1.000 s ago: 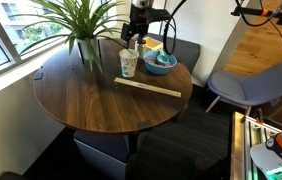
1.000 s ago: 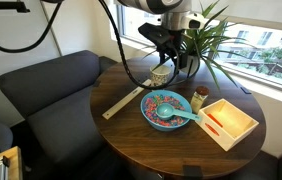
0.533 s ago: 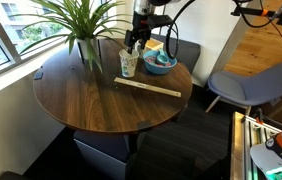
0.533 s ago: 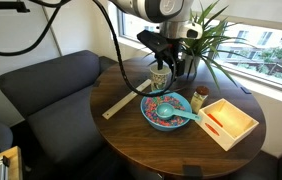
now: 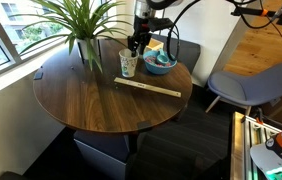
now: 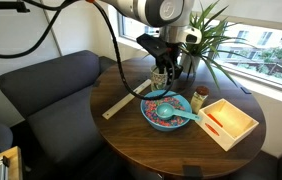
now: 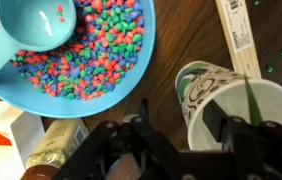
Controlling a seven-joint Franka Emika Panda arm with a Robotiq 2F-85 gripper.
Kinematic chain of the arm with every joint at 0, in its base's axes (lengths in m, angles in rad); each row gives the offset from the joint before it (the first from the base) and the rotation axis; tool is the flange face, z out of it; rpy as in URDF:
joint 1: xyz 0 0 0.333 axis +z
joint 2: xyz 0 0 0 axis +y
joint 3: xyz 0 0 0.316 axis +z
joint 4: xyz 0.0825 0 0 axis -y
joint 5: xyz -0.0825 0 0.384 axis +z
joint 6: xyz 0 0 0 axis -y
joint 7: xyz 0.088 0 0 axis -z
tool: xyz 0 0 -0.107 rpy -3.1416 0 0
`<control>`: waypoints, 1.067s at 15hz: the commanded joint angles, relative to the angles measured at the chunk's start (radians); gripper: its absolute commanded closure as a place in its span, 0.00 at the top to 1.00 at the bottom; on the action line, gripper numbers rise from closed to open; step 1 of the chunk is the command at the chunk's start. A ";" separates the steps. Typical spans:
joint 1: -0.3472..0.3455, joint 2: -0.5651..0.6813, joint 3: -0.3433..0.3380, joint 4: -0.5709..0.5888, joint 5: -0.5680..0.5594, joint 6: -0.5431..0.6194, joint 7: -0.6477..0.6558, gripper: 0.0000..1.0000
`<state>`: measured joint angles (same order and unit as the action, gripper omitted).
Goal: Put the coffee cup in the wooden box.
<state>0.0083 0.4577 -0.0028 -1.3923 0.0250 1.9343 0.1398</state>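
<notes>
so the coffee cup (image 7: 226,100) is standing upright on the round table (image 5: 91,100), mouth up, long axis vertical, wider end at the top. in the wrist view you look straight down into its open mouth, and the gripper (image 7: 186,135) is right on top of it: one finger (image 7: 141,135) sits outside the rim on the bowl side, the other finger (image 7: 249,105) looks to reach down past the rim, maybe inside the cup. the jaws are partly open and closing, wall of the cup between them, not pinched (can't tell if either pad actually touches the paper).

in both exterior views the gripper (image 6: 164,72) hangs just over the cup (image 5: 128,65) (image 6: 160,78), which sits near the potted plant (image 5: 81,25).

blue bowl (image 7: 81,50) of coloured bits with a teal scoop (image 7: 31,25) is just beside the cup. the pale wooden strip (image 5: 148,88) lies flat near it. the wooden box (image 6: 228,122) sits on the far side of the bowl (image 6: 169,110), apart from the cup.
</notes>
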 commanded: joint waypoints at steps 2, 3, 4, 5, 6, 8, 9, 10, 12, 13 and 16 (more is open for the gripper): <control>-0.001 -0.030 0.000 -0.024 0.021 -0.005 0.009 0.19; -0.001 -0.033 0.000 -0.023 0.022 -0.004 0.008 0.13; -0.002 -0.038 0.002 -0.022 0.026 -0.003 0.005 0.05; -0.004 -0.047 0.005 -0.025 0.032 0.003 -0.004 0.01; -0.006 -0.058 0.009 -0.028 0.041 0.011 -0.011 0.00; -0.007 -0.087 0.011 -0.038 0.052 0.017 -0.018 0.00; -0.008 -0.119 0.010 -0.054 0.058 0.020 -0.015 0.01; -0.004 -0.156 0.001 -0.074 0.046 0.022 0.003 0.01; -0.008 -0.255 -0.012 -0.142 0.048 0.053 0.043 0.01; -0.010 -0.311 -0.031 -0.188 0.035 0.056 0.107 0.01; -0.030 -0.450 -0.072 -0.308 -0.002 0.039 0.226 0.01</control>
<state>-0.0036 0.1772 -0.0454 -1.5071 0.0483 1.9491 0.2626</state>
